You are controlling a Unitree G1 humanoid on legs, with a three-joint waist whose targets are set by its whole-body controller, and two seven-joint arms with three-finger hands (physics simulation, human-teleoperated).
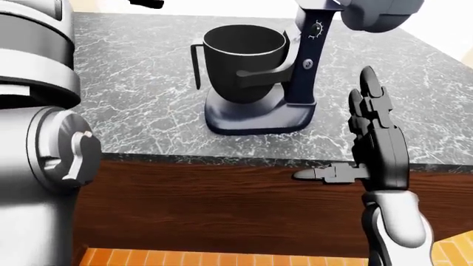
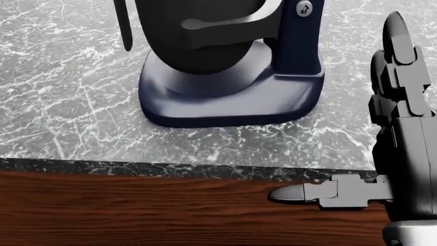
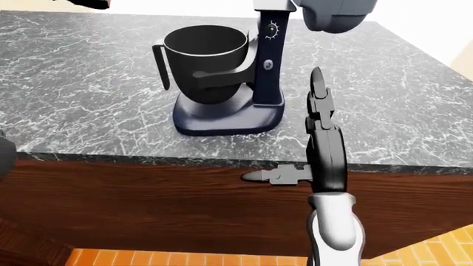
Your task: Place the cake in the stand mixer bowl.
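A dark stand mixer (image 1: 260, 115) stands on the grey marble counter (image 1: 133, 100). Its empty black bowl (image 1: 245, 60) with a handle on the left sits in the cradle, and the grey mixer head (image 1: 379, 12) is tilted up to the right of it. No cake shows in any view. My right hand (image 1: 334, 126) is open and empty. Its fingers (image 1: 368, 91) point up and the thumb (image 1: 314, 174) sticks out left, level with the counter's near edge, to the right of the mixer. Only my left arm (image 1: 51, 155) shows, at the left of the left-eye view; its hand is out of view.
A dark wood cabinet face (image 1: 222, 205) runs below the counter edge. An orange tiled floor (image 1: 222, 259) lies at the bottom. A pale wall (image 1: 451, 33) borders the counter at the top right.
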